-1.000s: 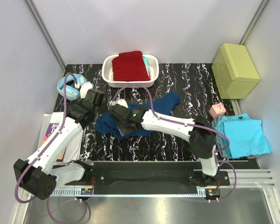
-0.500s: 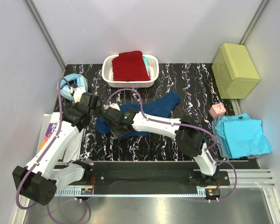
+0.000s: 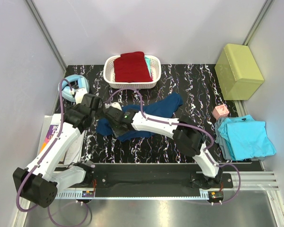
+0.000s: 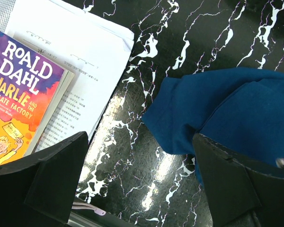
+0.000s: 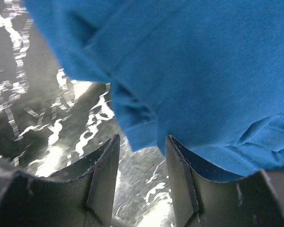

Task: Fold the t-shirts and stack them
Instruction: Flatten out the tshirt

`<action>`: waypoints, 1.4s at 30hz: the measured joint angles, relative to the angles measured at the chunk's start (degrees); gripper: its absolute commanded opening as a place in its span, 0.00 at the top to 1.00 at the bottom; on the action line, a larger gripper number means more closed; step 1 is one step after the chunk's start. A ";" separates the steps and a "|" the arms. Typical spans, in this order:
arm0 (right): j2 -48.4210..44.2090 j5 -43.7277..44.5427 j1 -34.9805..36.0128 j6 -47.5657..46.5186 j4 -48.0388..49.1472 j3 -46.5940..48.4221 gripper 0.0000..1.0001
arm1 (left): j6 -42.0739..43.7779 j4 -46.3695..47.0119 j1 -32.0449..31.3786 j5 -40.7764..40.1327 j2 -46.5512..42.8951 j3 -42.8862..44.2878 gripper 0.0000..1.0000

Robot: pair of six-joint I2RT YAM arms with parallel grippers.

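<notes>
One navy t-shirt, one dark red t-shirt and one turquoise stack are counted.
The navy one is crumpled mid-frame on the worktop; the left hand is spread wide, the right hand half-parted at its hem.

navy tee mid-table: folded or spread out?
Neither. The navy t-shirt lies bunched, with uneven overlapping layers and wrinkled edges in both wrist views; no neat fold.
</notes>
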 measured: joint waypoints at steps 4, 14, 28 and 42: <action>0.98 0.09 -0.87 0.04 -0.22 0.00 0.50 | 0.02 0.00 0.00 -0.02 0.00 0.00 0.01; 0.96 0.61 -1.09 0.33 -0.28 0.09 0.55 | 0.00 0.00 0.00 0.13 0.00 0.00 0.01; 0.96 1.55 -1.36 0.85 -1.66 0.09 0.77 | -0.13 0.02 0.04 0.37 0.00 0.00 0.01; 1.31 1.60 -1.64 1.62 -1.70 -1.16 0.75 | -0.15 0.00 0.04 0.42 0.00 -0.02 0.01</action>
